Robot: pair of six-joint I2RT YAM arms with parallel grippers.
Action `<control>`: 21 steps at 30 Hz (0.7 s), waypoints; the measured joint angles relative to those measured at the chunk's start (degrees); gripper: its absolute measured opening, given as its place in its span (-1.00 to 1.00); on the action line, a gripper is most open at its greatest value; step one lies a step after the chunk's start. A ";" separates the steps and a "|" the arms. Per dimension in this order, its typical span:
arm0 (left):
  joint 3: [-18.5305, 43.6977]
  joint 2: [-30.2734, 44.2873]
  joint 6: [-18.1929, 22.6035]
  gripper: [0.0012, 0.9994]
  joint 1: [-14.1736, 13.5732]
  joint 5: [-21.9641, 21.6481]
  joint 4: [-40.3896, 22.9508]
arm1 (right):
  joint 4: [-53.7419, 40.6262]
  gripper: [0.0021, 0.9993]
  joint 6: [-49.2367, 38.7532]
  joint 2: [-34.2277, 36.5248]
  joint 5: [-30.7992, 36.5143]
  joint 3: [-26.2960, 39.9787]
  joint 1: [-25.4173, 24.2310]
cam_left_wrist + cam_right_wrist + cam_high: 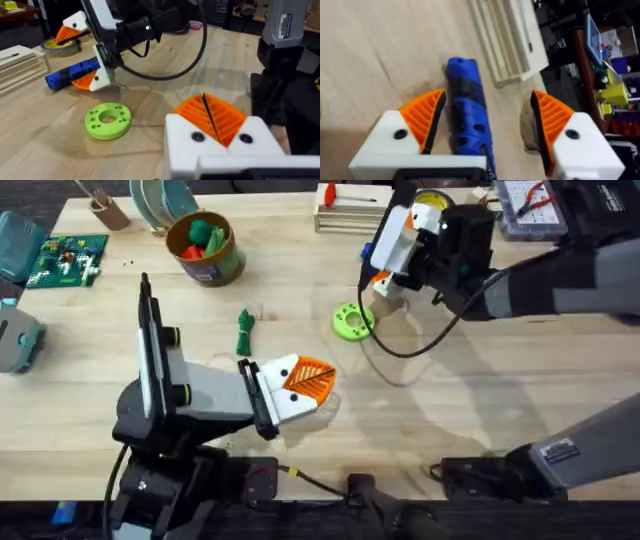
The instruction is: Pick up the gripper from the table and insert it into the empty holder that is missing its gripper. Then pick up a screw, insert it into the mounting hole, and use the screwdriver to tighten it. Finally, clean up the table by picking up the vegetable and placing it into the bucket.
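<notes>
- Table (480, 395): light butcher-block wood, plank seams visible, matte.
- Right arm reaching in from lower right to far centre; right gripper (485, 120) white blocks with orange ribbed pads, jaws spread wide, straddling the screwdriver (467, 110). Left pad close beside the blue body, right pad well apart from it; contact cannot be confirmed, nothing clamped.
- Screwdriver: blue with dark bands, rounded body, lying on the wood just beside a pale slatted wooden rack (350, 215).
- Left arm at lower left; left gripper (207, 117) same white/orange build, pads pressed together tip to tip, nothing between them. Resting low over mid-table.
- Bucket (205, 250): round gold-olive tin, brown label band, far left of centre. Contents: red and green toy pieces, exact items unclear.
- Green disc (107, 119): bright green ring, flat, small holes around the face. Lies between the two grippers, near the right one, apart from the left.
- Vegetable (245, 332): slim dark green toy, leafy end, flat on the wood between bucket and left gripper, beside the gripper's rear, not touching.
- Green toy-brick baseplate (65, 260) at the far left edge.
- Small red-handled tool (330, 195) on top of the rack.
</notes>
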 joint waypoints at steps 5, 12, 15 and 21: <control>0.00 0.00 0.00 -0.99 0.00 0.00 0.00 | -0.01 0.98 8.43 -6.32 -0.01 -0.26 0.02; 0.00 0.00 0.00 -0.99 0.00 0.00 0.00 | -7.86 0.98 25.80 -19.23 -0.04 -0.26 0.04; 0.00 0.00 0.24 -0.88 0.00 -0.02 0.00 | -15.19 0.98 31.50 -24.84 -0.23 -0.28 0.02; 0.00 0.00 0.28 0.71 0.00 0.00 0.00 | -30.18 0.98 39.18 -34.97 -0.25 -0.28 0.40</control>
